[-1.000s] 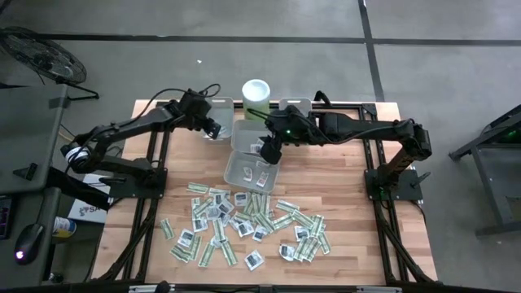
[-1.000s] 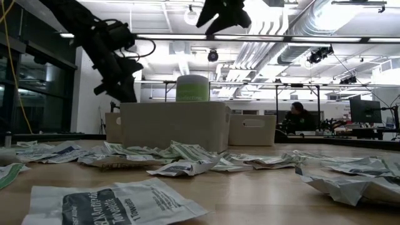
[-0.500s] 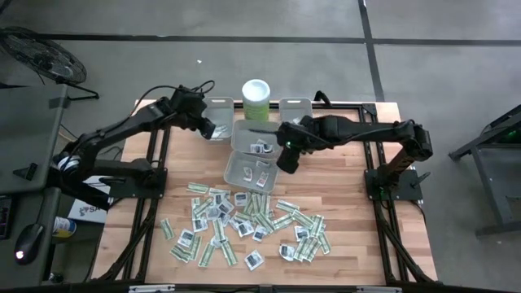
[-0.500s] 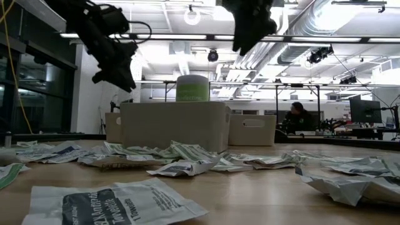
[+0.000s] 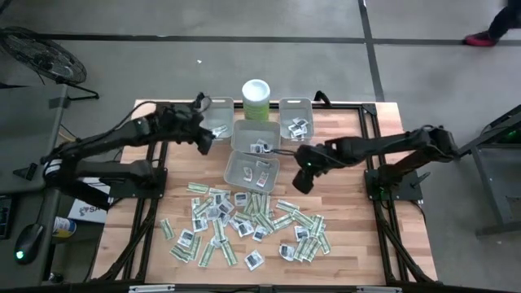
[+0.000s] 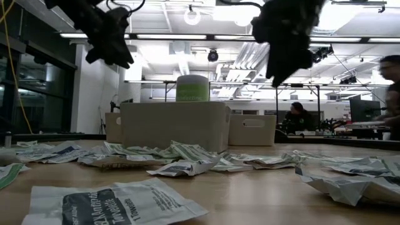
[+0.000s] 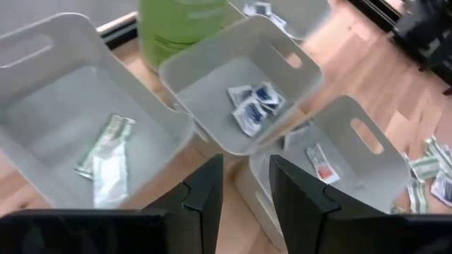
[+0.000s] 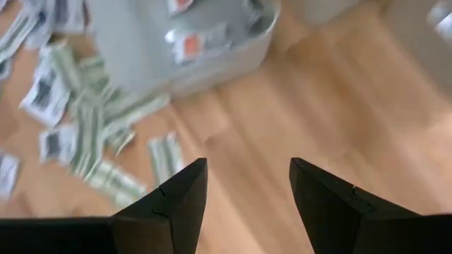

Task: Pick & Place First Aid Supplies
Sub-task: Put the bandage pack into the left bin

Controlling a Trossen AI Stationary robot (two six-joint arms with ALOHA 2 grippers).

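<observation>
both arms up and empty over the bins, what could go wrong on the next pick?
1. The packets lie heaped and overlapping on the table, so the open right gripper, hovering over bare wood beside them, might pinch two at once.
2. The bins stand packed together beside the green canister; the left gripper, empty above the far-left bin, could clip a rim if it descends.

Table layout: bins at the back, loose packets in front.

Canister [image 5: 256, 99] at the table's [image 5: 350, 203] back edge, between the back-left bin [image 5: 215, 120] and back-right bin [image 5: 295, 119]. Middle bin [image 5: 254, 137] just before the canister; front bin [image 5: 251, 171] just before that. Packets lie in all four bins. Packet heap [image 5: 244, 224] spreads across the table's front half. Left gripper [image 5: 203, 143] above the back-left bin's front edge; right gripper [image 5: 302, 182] right of the front bin.
</observation>
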